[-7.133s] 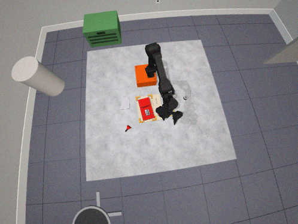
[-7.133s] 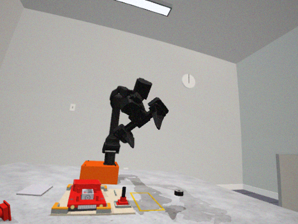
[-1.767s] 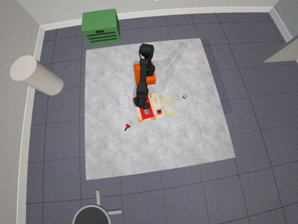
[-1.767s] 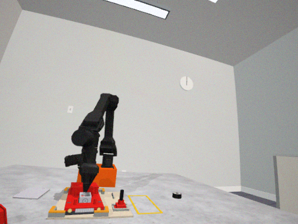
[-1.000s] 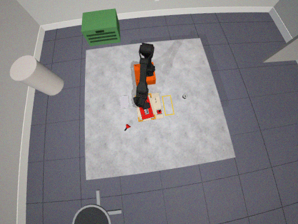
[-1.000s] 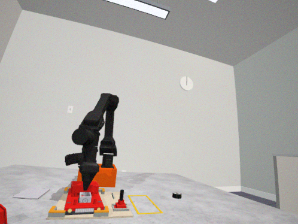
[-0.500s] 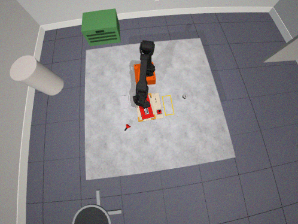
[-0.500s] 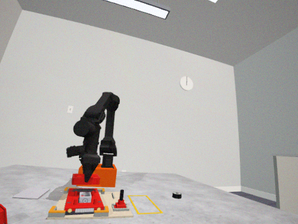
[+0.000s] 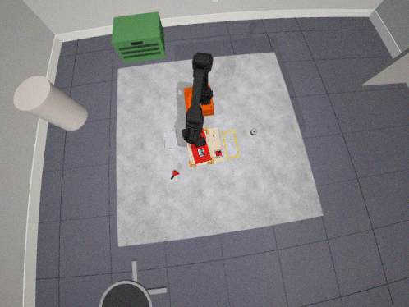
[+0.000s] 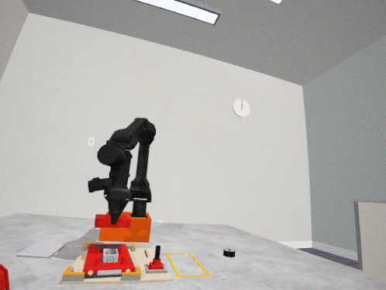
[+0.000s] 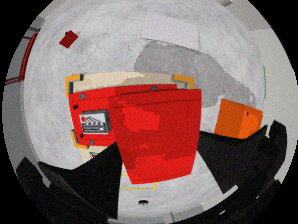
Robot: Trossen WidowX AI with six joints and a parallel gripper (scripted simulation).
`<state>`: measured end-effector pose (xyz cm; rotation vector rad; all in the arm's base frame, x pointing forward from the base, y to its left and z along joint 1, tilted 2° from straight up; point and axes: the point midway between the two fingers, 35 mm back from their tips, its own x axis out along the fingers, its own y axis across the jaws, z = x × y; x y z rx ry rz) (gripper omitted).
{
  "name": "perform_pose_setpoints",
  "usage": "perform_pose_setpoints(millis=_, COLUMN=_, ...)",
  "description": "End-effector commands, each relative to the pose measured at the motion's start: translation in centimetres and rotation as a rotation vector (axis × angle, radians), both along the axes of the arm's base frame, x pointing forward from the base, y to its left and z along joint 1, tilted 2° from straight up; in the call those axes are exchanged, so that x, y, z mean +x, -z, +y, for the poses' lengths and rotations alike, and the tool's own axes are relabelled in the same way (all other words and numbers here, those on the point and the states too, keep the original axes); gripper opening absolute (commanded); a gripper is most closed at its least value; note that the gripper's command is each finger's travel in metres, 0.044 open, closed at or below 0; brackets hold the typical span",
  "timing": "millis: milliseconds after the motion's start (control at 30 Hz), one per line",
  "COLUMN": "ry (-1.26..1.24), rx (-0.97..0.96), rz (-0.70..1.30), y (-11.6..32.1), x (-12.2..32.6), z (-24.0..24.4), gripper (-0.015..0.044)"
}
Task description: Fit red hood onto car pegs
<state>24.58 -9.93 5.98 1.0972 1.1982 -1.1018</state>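
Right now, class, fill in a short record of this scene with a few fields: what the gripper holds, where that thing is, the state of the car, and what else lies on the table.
gripper: black parallel-jaw gripper, shut on the red hood shell
hood position: lifted off the table, above the rear of the car, not yet on the deck
car: red toy car chassis in its jig, grey engine block uncovered
pegs: on the red chassis, too small to make out their colour
other items: yellow outlined rectangle; small black ring; orange arm base block
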Motion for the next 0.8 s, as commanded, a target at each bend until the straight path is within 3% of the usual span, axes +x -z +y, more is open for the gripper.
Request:
perform_pose_setpoints(millis=0, ry=0.004, rx=-0.001, rz=-0.004, y=-0.8, x=0.1, z=0.0, gripper=0.0)
perform_pose_setpoints(millis=200, ry=-0.016, rx=-0.001, rz=0.0, y=-0.6, x=0.1, z=0.0, gripper=0.0)
perform_pose_setpoints(millis=767, ry=-0.434, rx=-0.021, rz=0.012, y=-1.1, x=2.8, z=0.0, gripper=0.0)
